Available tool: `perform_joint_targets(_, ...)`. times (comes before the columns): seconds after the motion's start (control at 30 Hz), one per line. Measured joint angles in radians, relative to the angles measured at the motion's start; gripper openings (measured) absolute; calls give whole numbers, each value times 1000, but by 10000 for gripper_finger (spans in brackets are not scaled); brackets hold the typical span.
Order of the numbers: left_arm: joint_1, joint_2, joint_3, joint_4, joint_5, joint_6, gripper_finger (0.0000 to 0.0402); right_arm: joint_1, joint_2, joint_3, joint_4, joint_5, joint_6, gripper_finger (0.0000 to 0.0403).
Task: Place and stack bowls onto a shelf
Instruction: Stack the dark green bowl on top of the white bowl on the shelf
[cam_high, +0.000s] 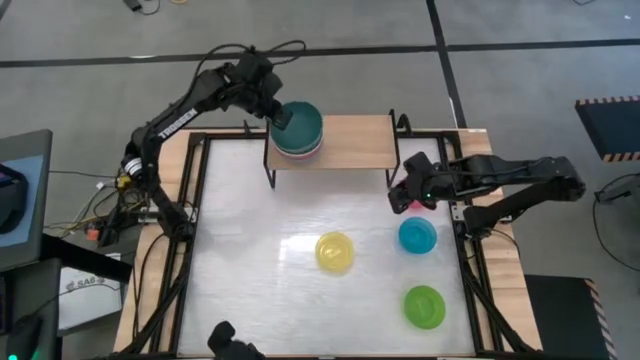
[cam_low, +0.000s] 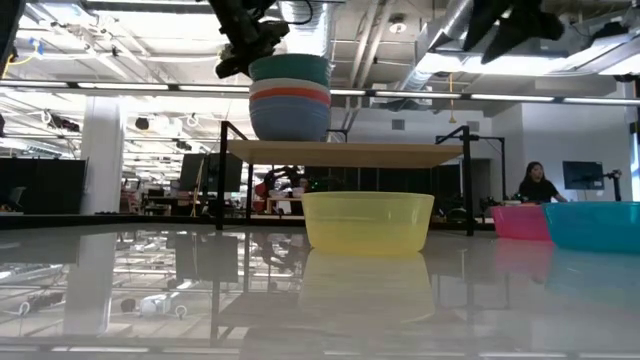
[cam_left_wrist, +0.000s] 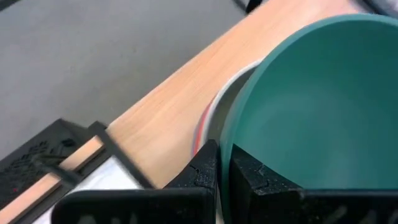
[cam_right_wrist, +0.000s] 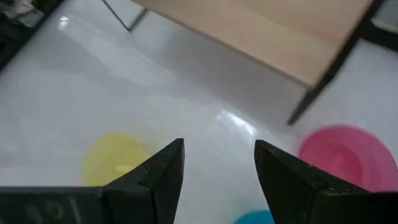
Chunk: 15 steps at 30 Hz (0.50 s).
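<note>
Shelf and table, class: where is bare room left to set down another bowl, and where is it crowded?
The shelf is bare right of the stacked bowls, which the left gripper grips. The table is bare left of the yellow bowl. Crowded: the right side, with pink bowl, cyan bowl, green bowl and the open right gripper.

A: Where is the left arm?
B: It reaches from the left of the high view up toward the upper centre. The left gripper (cam_high: 281, 117) sits there with its fingers (cam_left_wrist: 202, 171) pinched together on a thin rim.

A: And the right arm?
B: It comes in from the right edge of the high view, folded at the elbow. The right gripper (cam_high: 402, 198) hangs right of centre, its fingers (cam_right_wrist: 163, 167) spread apart, nothing between them.
</note>
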<state>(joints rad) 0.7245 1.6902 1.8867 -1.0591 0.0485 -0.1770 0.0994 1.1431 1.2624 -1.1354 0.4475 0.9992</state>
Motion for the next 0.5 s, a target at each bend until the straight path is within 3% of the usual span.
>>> perform_joint_targets(0.23, 34, 71, 82, -105, 47, 53, 18, -4, 1, -60, -33, -26, 76, 219)
perform_joint_targets(0.37, 38, 79, 80, -98, 102, 52, 75, -3, 1, -97, -41, -32, 104, 219)
perform_joint_targets(0.5, 38, 80, 94, -100, 68, 41, 147, -13, 1, -161, -60, -44, 132, 219)
